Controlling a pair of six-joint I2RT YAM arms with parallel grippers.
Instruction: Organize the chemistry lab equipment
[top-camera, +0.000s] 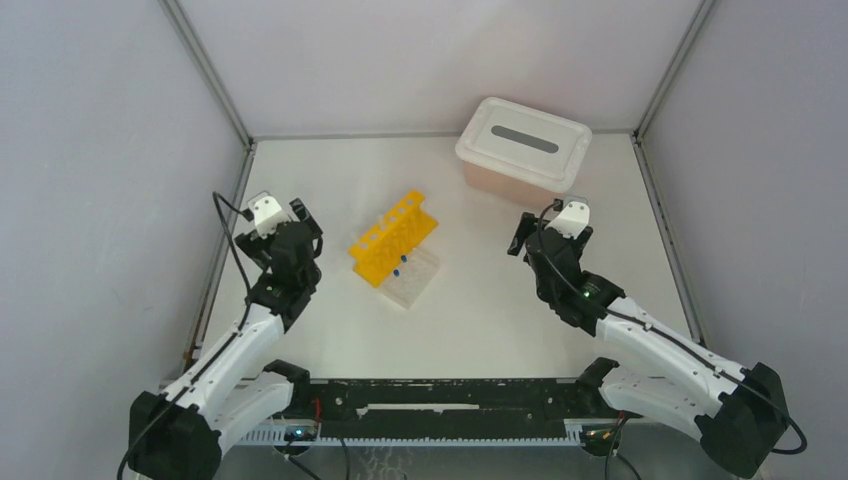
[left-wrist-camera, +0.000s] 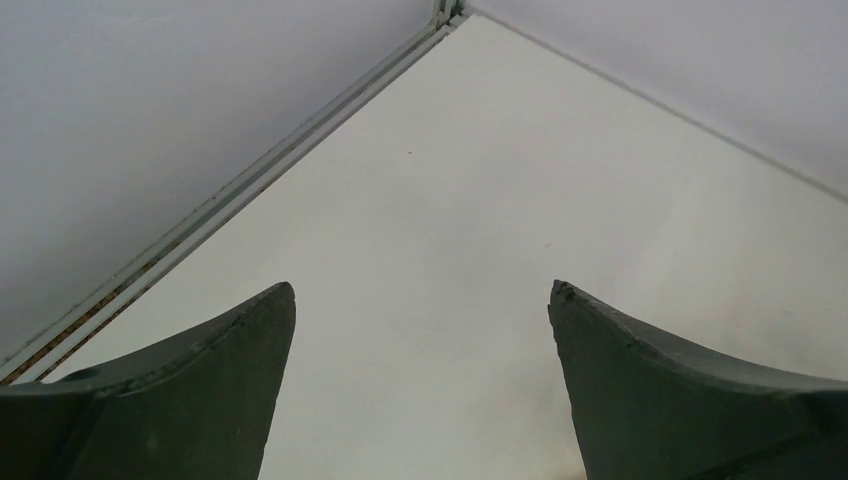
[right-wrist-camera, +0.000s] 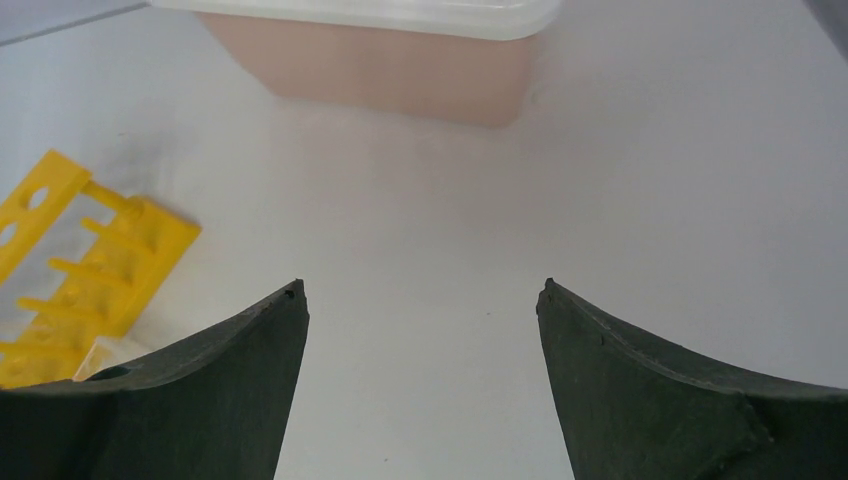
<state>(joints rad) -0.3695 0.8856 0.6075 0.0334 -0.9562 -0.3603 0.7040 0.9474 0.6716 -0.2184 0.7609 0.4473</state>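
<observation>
A yellow tube rack (top-camera: 393, 236) with round holes lies near the middle of the table, its end also showing in the right wrist view (right-wrist-camera: 85, 270). Against its near side sits a small clear grid rack (top-camera: 412, 277) holding two tiny blue-capped tubes (top-camera: 397, 270). My left gripper (top-camera: 283, 222) hovers left of the racks, open and empty, over bare table (left-wrist-camera: 422, 290). My right gripper (top-camera: 545, 235) hangs right of them, open and empty (right-wrist-camera: 420, 290). No droppers or squeeze bottle are in view.
A large pink tub (top-camera: 523, 160) with a white slotted lid (top-camera: 525, 138) stands at the back right, ahead of the right gripper (right-wrist-camera: 400, 70). Enclosure walls and metal frame rails (left-wrist-camera: 250, 180) border the table on the left, back and right.
</observation>
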